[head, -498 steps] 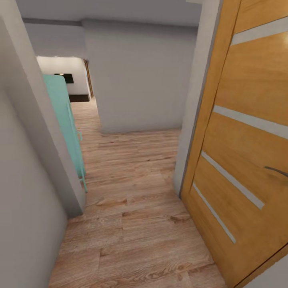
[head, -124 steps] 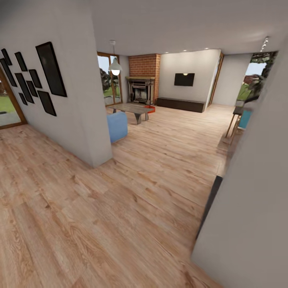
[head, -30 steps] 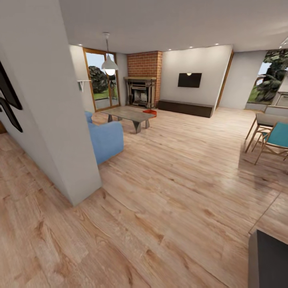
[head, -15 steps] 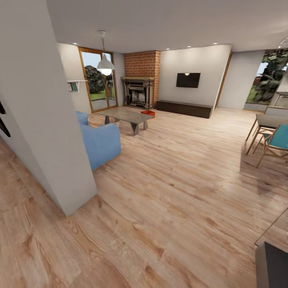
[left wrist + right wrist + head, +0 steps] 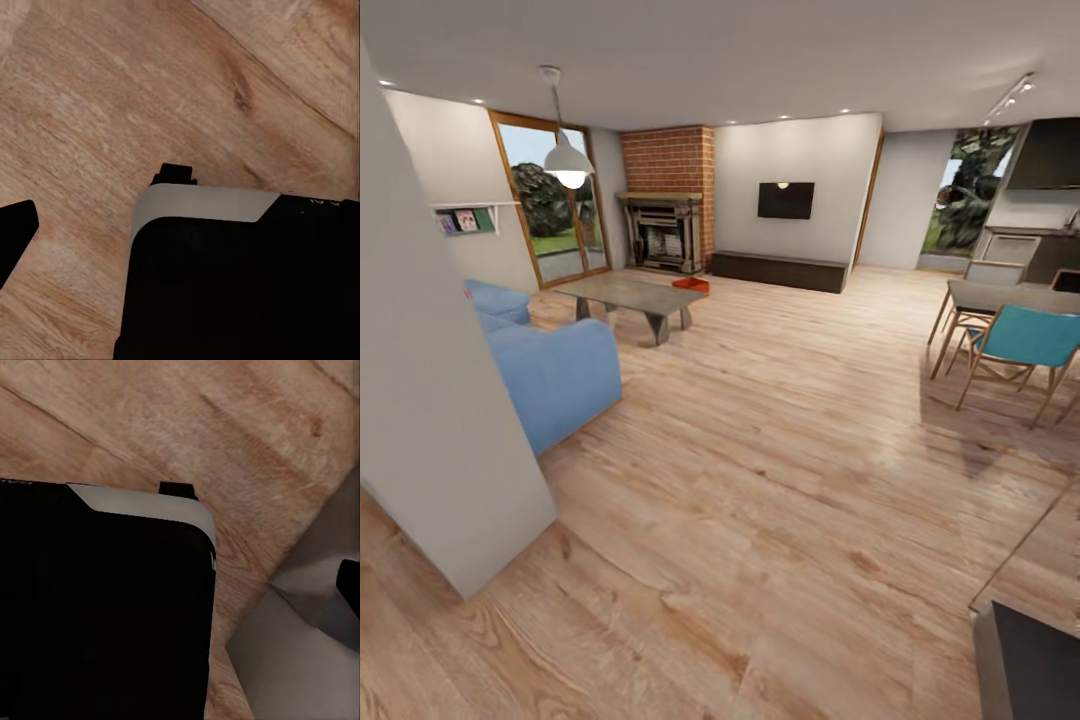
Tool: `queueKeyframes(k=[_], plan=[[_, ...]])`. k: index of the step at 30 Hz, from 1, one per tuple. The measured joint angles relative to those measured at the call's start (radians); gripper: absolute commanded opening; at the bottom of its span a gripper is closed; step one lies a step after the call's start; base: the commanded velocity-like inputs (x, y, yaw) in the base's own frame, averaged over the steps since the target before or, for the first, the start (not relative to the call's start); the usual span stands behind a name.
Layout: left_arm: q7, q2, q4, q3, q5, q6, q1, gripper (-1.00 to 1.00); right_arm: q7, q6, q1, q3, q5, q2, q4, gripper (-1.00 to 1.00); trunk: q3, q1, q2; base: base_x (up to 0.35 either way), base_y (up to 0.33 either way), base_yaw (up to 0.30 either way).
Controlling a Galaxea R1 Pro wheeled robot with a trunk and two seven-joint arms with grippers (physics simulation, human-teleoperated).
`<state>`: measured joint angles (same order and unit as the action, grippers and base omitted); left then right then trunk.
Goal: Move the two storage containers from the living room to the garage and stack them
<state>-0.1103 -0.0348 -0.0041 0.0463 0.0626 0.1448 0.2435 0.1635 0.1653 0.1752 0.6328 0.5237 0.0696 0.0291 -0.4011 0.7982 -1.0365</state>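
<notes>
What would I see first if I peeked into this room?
Probably the big blue sofa at the left, next to a low table. Far back stands a brick fireplace, with a small orange-red bin on the wood floor before it. A teal chair sits at the right.

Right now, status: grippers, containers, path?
Both grippers open and empty in wrist views. Orange-red container on wood floor by fireplace, beyond coffee table. Sofa left, route ahead open.

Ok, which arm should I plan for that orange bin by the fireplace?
Left, tentatively: the orange bin sits left of centre in the head view, beyond the coffee table. It is far off, so drive closer first.
</notes>
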Motion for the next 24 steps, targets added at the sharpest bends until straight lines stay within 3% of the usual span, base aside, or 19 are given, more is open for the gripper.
queueKeyframes(k=[10, 14, 24], plan=[[-0.002, 0.002, 0.001, 0.0, 0.001, -0.001, 0.0, 1.0, 0.0, 0.0, 0.0, 0.0, 0.002, 0.0, 0.0, 1.0, 0.0, 0.0, 0.0, 0.323, 0.0, -0.242], [-0.003, 0.017, 0.002, 0.001, 0.001, 0.0, -0.007, 1.0, 0.0, 0.0, 0.0, 0.0, 0.008, 0.0, 0.0, 1.0, 0.0, 0.0, 0.0, 0.323, 0.0, -0.217], [-0.001, 0.016, 0.002, 0.002, 0.001, 0.0, -0.02, 1.0, 0.002, -0.014, 0.0, 0.0, 0.012, 0.0, 0.001, 1.0, 0.0, 0.0, 0.0, 0.323, 0.0, -0.037]])
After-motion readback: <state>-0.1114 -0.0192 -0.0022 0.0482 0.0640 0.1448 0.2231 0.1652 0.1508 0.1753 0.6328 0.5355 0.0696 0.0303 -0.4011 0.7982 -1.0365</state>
